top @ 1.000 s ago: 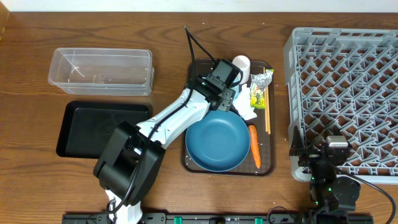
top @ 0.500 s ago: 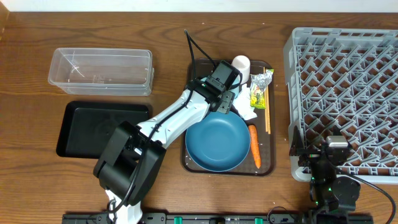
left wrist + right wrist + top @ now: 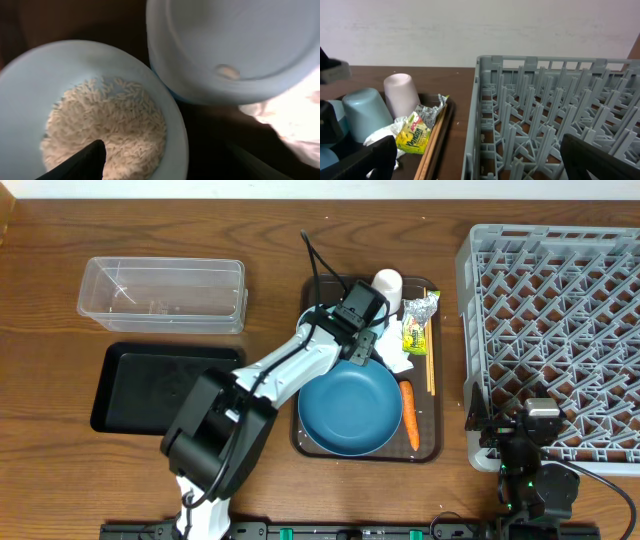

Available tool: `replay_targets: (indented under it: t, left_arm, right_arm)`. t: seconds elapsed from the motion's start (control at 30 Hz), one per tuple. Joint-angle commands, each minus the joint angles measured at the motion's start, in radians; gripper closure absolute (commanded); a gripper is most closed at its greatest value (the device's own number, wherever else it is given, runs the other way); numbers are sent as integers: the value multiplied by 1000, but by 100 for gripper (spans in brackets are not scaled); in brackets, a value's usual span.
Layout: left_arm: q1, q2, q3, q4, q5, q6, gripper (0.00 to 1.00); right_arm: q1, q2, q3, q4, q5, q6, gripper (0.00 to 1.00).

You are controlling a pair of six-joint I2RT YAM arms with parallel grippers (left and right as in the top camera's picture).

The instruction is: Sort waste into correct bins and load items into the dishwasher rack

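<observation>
Straddling rim of small light-blue bowl (image 3: pixel 30 90) with left hand (image 3: pixel 175 162), fingers spread, one tip lying over white rice grains (image 3: pixel 115 120). Sitting in serving tray (image 3: pixel 428 442) on desk (image 3: pixel 300 240), beside upturned light-blue cup (image 3: pixel 225 45). Holding right hand (image 3: pixel 482 160) spread, empty, facing dishwasher rack (image 3: pixel 545 115).

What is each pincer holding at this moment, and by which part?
Nothing is gripped. The left pincer stands open astride the rim of the light-blue bowl, one finger over the rice; the right pincer is open and empty.

Your overhead view is sharp, evenly lit; left wrist dim, white rice grains (image 3: pixel 105 125) soft, glare at right.
</observation>
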Motion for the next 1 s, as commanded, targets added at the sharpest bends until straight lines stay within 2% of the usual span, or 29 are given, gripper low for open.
replay_targets:
  t: [0.0,0.3,0.4,0.5,0.6,0.7,0.97]
  left_arm:
    - [6,4,-11,10,-16,-11,29]
    - [6,4,-9,14,-15,-11,30]
    - [6,4,-9,13,-15,-11,38]
    - [6,4,-9,13,-15,-12,40]
    - [6,4,-9,13,-15,-12,54]
    - [6,4,-9,13,-16,-12,59]
    - [6,4,-9,13,-15,-12,60]
  right_arm:
    - [-16,-6,-4,-1,-1,-15,1]
    - [-16,-6,-4,-1,-1,-15,1]
    - [-16,-6,-4,-1,-1,-15,1]
    - [-16,-6,-4,-1,-1,-15,1]
    - [-16,-6,-4,-1,-1,-15,1]
    - [-16,-6,-4,-1,-1,-15,1]
    - [-16,-6,-4,-1,-1,-15,1]
